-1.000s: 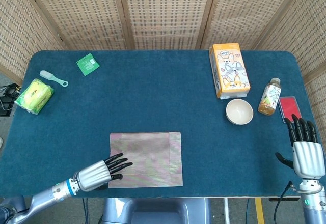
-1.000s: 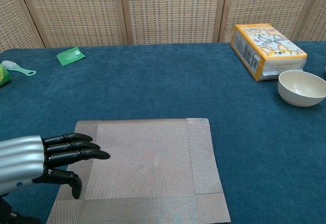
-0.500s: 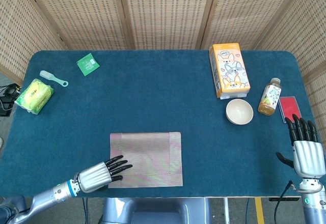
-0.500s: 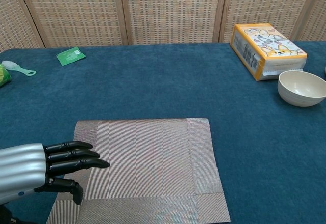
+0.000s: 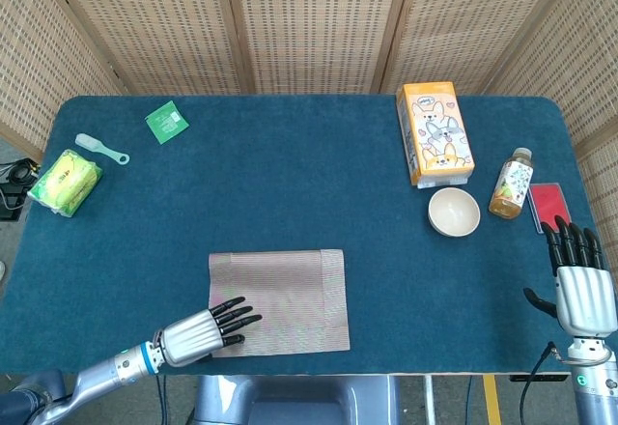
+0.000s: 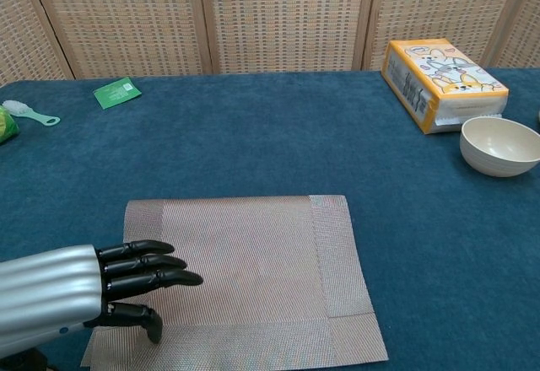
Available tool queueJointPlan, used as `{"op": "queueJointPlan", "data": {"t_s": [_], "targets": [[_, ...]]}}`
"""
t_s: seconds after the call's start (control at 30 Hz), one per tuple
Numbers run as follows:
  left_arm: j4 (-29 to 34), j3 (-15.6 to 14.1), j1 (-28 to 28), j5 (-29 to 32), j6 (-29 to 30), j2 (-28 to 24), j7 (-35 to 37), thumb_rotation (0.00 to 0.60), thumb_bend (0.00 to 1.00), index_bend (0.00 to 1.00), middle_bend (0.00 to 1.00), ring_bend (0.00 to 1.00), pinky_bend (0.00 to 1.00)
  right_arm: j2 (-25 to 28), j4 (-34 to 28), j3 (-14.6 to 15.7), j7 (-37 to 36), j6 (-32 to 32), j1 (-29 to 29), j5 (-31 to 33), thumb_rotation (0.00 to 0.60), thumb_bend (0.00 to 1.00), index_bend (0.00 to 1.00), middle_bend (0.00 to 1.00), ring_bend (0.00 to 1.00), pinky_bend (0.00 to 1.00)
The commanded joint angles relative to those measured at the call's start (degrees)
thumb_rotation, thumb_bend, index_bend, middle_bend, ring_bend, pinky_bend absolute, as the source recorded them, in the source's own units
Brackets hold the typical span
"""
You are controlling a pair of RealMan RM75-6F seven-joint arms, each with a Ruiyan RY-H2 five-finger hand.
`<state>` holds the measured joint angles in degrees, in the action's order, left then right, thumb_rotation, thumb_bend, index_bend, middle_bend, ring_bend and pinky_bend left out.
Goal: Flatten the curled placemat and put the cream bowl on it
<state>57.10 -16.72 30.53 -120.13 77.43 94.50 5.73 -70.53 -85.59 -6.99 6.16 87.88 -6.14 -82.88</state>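
Note:
The woven grey placemat (image 5: 280, 285) (image 6: 245, 261) lies folded in half near the table's front edge. My left hand (image 5: 208, 327) (image 6: 101, 282) rests flat on its near left corner, fingers straight and close together, holding nothing. The cream bowl (image 5: 454, 212) (image 6: 499, 145) stands upright and empty at the right, beside the orange box, well apart from the mat. My right hand (image 5: 581, 275) hovers open at the table's right front corner, fingers pointing away from me; the chest view does not show it.
An orange tissue box (image 5: 434, 131) and a small juice bottle (image 5: 511, 184) flank the bowl, with a red card (image 5: 548, 203) further right. At the far left lie a green packet (image 5: 167, 121), a small brush (image 5: 100, 148) and a yellow-green pack (image 5: 65, 182).
My left hand slid toward the table's front edge and slightly right along the mat's left side. The mat shifted a little. The right hand stayed put.

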Motion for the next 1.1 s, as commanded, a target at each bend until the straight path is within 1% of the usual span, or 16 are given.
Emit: {"op": "queueJointPlan", "data": {"t_s": [0.03, 0.13, 0.2, 0.27, 0.37, 0.53, 0.73, 0.83, 0.9, 0.97, 1.1], "targets": [[0.4, -0.1, 0.3, 0.4, -0.4, -0.1, -0.1, 0.600, 0.00, 0.33, 0.00, 0.00, 0.00, 0.0, -0.1, 0.0, -0.1, 0.0, 0.0, 0.0, 0.600, 0.00, 0.00, 0.00, 0.00, 0.00], [0.8, -0.2, 0.7, 0.8, -0.8, -0.1, 0.0, 0.600, 0.02, 0.33, 0.00, 0.00, 0.00, 0.1, -0.1, -0.1, 0.0, 0.0, 0.1, -0.1, 0.600, 0.00, 0.00, 0.00, 0.00, 0.00], [1.0, -0.3, 0.9, 1.1, -1.0, 0.0, 0.1, 0.600, 0.07, 0.32, 0.00, 0.00, 0.00, 0.1, -0.1, -0.1, -0.1, 0.0, 0.1, -0.1, 0.600, 0.00, 0.00, 0.00, 0.00, 0.00], [1.2, -0.3, 1.1, 1.4, -1.1, 0.0, 0.2, 0.600, 0.15, 0.32, 0.00, 0.00, 0.00, 0.2, -0.2, -0.2, -0.2, 0.0, 0.1, -0.1, 0.600, 0.00, 0.00, 0.00, 0.00, 0.00], [1.6, -0.2, 1.3, 1.8, -1.1, 0.0, 0.4, 0.600, 0.24, 0.32, 0.00, 0.00, 0.00, 0.3, -0.3, -0.2, -0.3, 0.0, 0.1, -0.2, 0.600, 0.00, 0.00, 0.00, 0.00, 0.00], [2.6, 0.0, 1.8, 2.8, -1.8, 0.0, 0.7, 0.600, 0.28, 0.32, 0.00, 0.00, 0.00, 0.4, -0.4, -0.2, -0.5, 0.0, 0.2, -0.4, 0.600, 0.00, 0.00, 0.00, 0.00, 0.00], [3.4, 0.3, 2.2, 3.9, -2.5, 0.3, 1.1, 0.600, 0.30, 0.33, 0.00, 0.00, 0.00, 0.6, -0.7, -0.1, -0.6, 0.0, 0.3, -0.5, 0.600, 0.00, 0.00, 0.00, 0.00, 0.00], [3.6, 0.6, 2.2, 4.5, -2.4, 0.6, 1.5, 0.600, 0.39, 0.37, 0.00, 0.00, 0.00, 0.6, -0.7, -0.1, -0.5, 0.0, 0.3, -0.6, 0.600, 0.00, 0.00, 0.00, 0.00, 0.00], [4.4, 1.3, 2.2, 5.6, -2.5, 1.1, 2.6, 0.600, 0.46, 0.41, 0.00, 0.00, 0.00, 0.6, -0.8, -0.1, -0.6, 0.0, 0.3, -0.7, 0.600, 0.00, 0.00, 0.00, 0.00, 0.00], [5.2, 2.2, 2.3, 6.6, -2.6, 1.5, 3.1, 0.600, 0.51, 0.49, 0.00, 0.00, 0.00, 0.7, -0.9, 0.0, -0.6, 0.0, 0.3, -0.9, 0.600, 0.00, 0.00, 0.00, 0.00, 0.00], [6.4, 3.8, 2.5, 8.2, -2.4, 1.9, 3.2, 0.600, 0.53, 0.59, 0.00, 0.00, 0.00, 0.7, -1.0, 0.0, -0.6, 0.1, 0.4, -1.0, 0.600, 0.00, 0.00, 0.00, 0.00, 0.00]]}}
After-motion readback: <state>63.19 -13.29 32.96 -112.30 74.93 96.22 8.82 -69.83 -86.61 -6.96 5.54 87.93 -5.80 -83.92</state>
